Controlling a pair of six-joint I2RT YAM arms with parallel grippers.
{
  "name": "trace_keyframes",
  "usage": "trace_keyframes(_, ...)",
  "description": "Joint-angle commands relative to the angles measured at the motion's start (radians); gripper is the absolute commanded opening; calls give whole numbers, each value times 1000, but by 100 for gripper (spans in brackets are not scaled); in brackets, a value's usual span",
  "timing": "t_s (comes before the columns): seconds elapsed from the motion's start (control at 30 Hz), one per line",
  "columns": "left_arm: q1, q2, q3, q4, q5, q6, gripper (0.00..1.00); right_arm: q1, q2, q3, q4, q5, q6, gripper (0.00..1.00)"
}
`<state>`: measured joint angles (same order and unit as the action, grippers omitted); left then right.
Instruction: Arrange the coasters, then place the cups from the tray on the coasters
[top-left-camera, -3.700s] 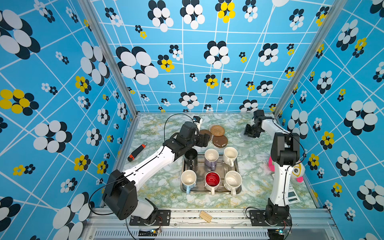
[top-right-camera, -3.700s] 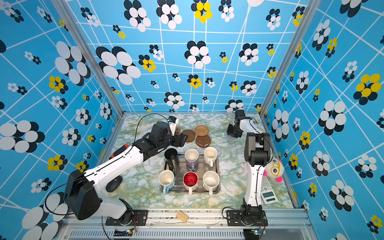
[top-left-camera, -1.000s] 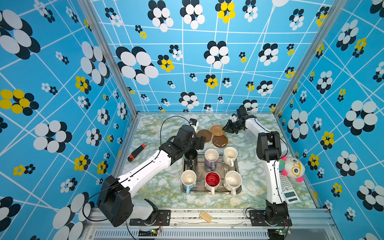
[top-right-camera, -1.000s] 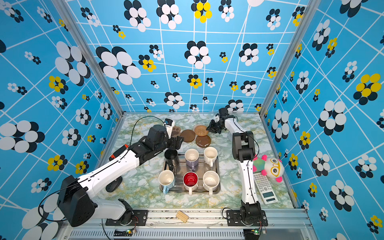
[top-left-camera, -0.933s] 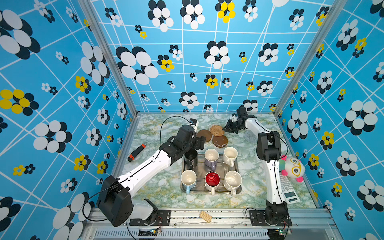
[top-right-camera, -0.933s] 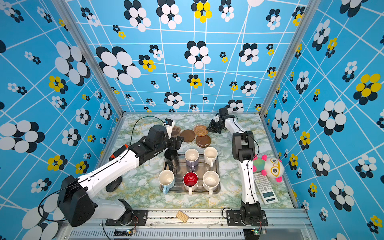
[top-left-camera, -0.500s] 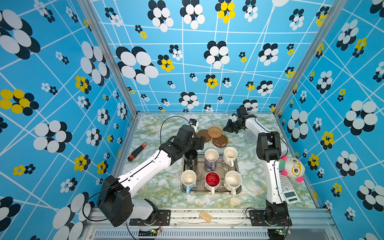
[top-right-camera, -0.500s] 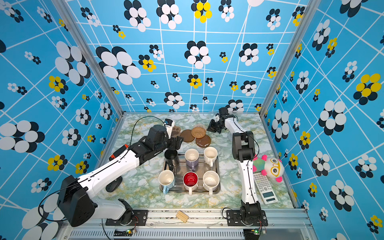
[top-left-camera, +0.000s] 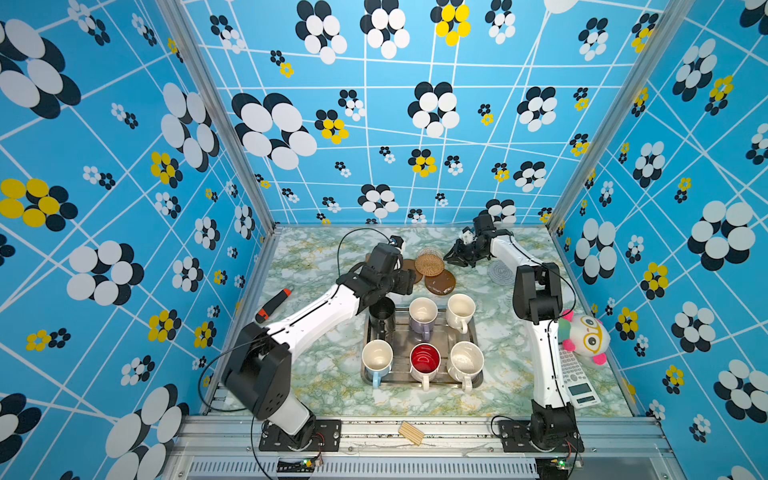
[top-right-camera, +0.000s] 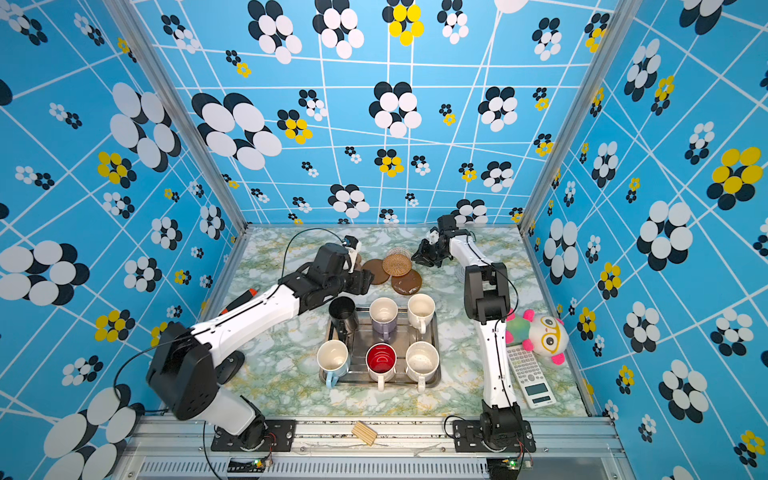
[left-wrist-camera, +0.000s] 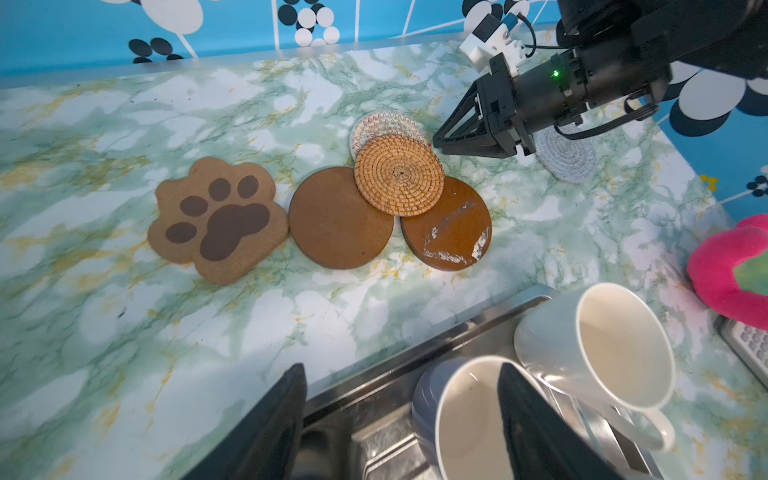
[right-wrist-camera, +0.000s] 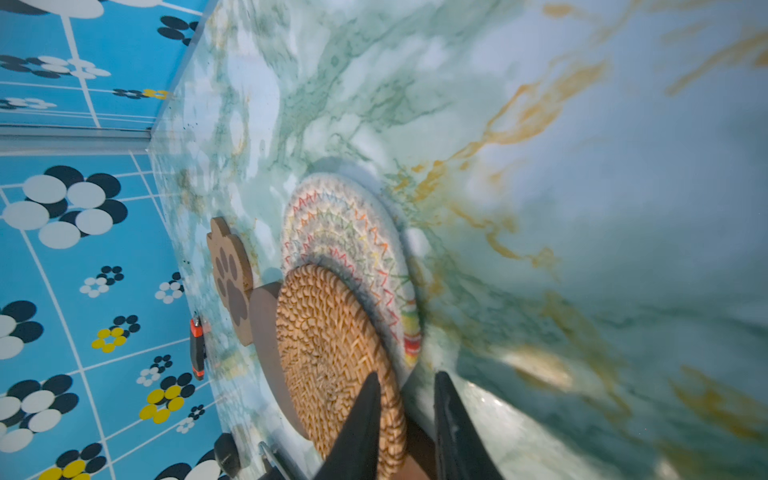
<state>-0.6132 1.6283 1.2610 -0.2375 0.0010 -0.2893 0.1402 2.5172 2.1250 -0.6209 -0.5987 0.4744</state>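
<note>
Coasters lay bunched right at the tips of my right gripper (right-wrist-camera: 407, 376). The rattan coaster (left-wrist-camera: 399, 174) sat topmost, its rim under one fingertip. It overlapped the lacy coaster (left-wrist-camera: 382, 124) beyond it and both brown discs (left-wrist-camera: 340, 218) (left-wrist-camera: 446, 224). The paw coaster (left-wrist-camera: 218, 220) lay farthest from those fingers, just beside a disc, and the grey spiral coaster (left-wrist-camera: 565, 160) sat alone behind them, under the wrist.

The right fingers stood a narrow gap apart, and I saw nothing pinched between them. My left gripper (left-wrist-camera: 401, 365) hung with its fingers spread wide and empty over the tray (left-wrist-camera: 415, 357) rim, the lavender mug (left-wrist-camera: 469, 415) directly beneath them and the cream mug (left-wrist-camera: 619, 340) just beyond.

I judged the rattan light and stiff, its rough weave easy to grip. I would take it by the rim where it rode up on the discs. The lacy one looked soft and likely to flop or drag. The brown discs looked thin, hard and smooth, flush to the table, so awkward to get under.

I could read no brand or lettering on any coaster; one disc showed only white scuffs. The calculator (top-left-camera: 577, 378) keys were too small to read.
</note>
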Motion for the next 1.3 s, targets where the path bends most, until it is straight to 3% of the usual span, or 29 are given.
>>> trace_keyframes(0.0,19,127,176,-135,60,28,76,5,-17,-13,-22,-25,-20,28)
trace_keyframes(0.1,40,230,307,-204,95,37,77,5,-17,-13,-22,-30,-22,29)
trace_keyframes(0.27,101,378,458,-278,245,-8,77,5,-10,-11,-20,-44,-25,29)
trace_keyframes(0.5,172,526,560,-218,440,-96,75,5,10,11,-39,-56,-37,29)
trace_keyframes(0.93,201,799,817,-224,542,-192,68,6,35,33,-56,-96,-50,29)
trace_keyframes(1.27,210,884,872,-202,574,-244,65,6,44,60,-88,-107,-72,29)
